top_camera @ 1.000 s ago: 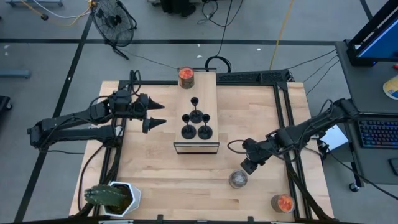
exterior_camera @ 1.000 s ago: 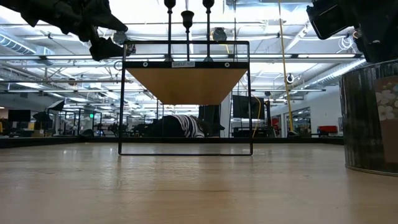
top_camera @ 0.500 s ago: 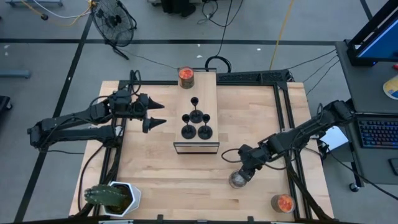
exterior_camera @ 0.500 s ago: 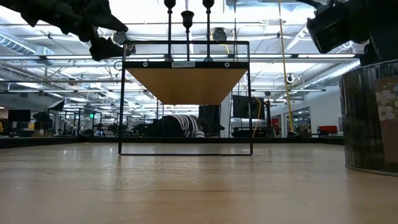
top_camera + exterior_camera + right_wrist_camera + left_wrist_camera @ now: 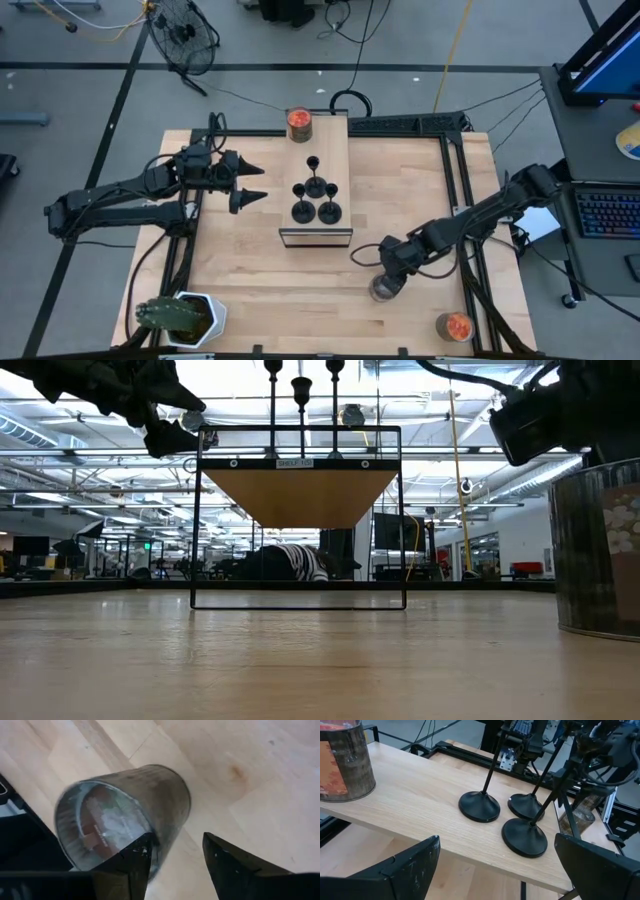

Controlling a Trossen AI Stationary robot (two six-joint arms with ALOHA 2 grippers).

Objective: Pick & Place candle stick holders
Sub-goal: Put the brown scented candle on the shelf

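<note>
On top of the small wooden shelf [image 5: 316,175] at the table's middle stand the three black candle stick holders [image 5: 315,197], two bunched together with bases nearly touching and one a little behind them toward the far edge, all upright, which leaves their thin stems free for a pinch from the side. Beside that shelf, the left gripper [image 5: 247,184] hovers with its fingers spread wide and empty, pointed at the cluster; its wrist view looks straight across the shelf top at three round bases [image 5: 479,806], so it seems poised to reach in for one. Nearer the front edge, the right gripper [image 5: 388,276] is down over the round silvery jar [image 5: 381,290]; its fingers [image 5: 134,862] stand parted with one at the jar's rim, and I cannot tell whether they touch it. A glass jar with orange contents [image 5: 298,124] sits at the shelf's far end, another [image 5: 454,326] at the front right corner, and a potted cactus [image 5: 180,318] at the front left.
</note>
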